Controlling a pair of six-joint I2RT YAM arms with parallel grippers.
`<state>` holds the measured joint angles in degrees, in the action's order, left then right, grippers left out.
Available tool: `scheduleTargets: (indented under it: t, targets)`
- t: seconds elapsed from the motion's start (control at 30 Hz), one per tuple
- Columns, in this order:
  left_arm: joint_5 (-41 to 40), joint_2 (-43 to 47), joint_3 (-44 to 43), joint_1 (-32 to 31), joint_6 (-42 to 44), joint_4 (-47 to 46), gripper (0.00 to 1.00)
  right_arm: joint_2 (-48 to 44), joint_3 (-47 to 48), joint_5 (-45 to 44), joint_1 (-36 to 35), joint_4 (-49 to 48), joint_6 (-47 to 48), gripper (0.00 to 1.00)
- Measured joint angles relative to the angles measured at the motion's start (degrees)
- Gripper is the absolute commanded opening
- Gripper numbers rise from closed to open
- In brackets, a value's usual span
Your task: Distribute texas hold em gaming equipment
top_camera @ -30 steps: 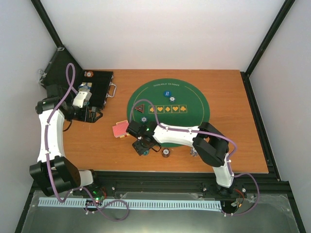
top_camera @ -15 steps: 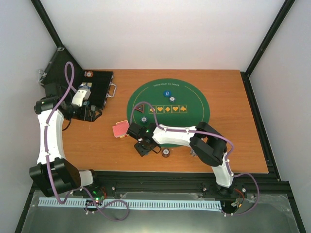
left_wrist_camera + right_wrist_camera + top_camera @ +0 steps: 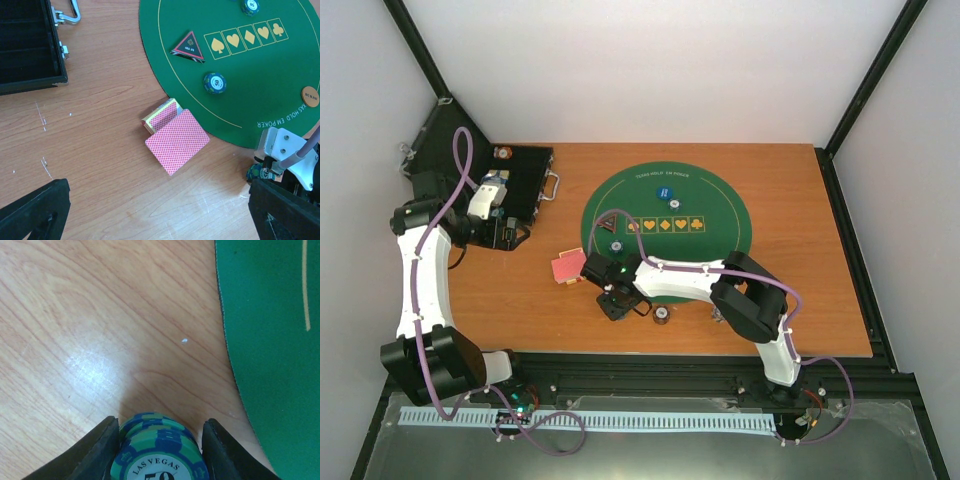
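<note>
Right gripper (image 3: 160, 440) has closed onto the green-and-blue poker chip stack (image 3: 159, 457) beside the round green felt mat (image 3: 270, 340); a lift may follow. Left gripper (image 3: 160, 210) stands open.

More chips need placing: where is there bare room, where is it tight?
Free: the green mat right of its suit row, and table wood from mat to right edge. Tight: the mat's near-left rim, with triangular marker, chip, cards and right gripper.
</note>
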<state>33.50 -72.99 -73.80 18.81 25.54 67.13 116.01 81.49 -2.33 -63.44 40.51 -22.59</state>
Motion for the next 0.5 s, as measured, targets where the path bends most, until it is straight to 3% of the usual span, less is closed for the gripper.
scheduleTargets:
  t: [0.1, 0.5]
  targets:
    - [0.0, 0.0, 0.0, 0.0, 0.02, 0.0, 1.0, -0.02, 0.13, 0.09, -0.02, 0.44, 0.0, 0.25]
    - [0.17, 0.0, 0.0, 0.0, 0.31, 0.02, 1.0, -2.91, 4.44, 0.22, -0.04, 4.35, 0.02, 0.24]
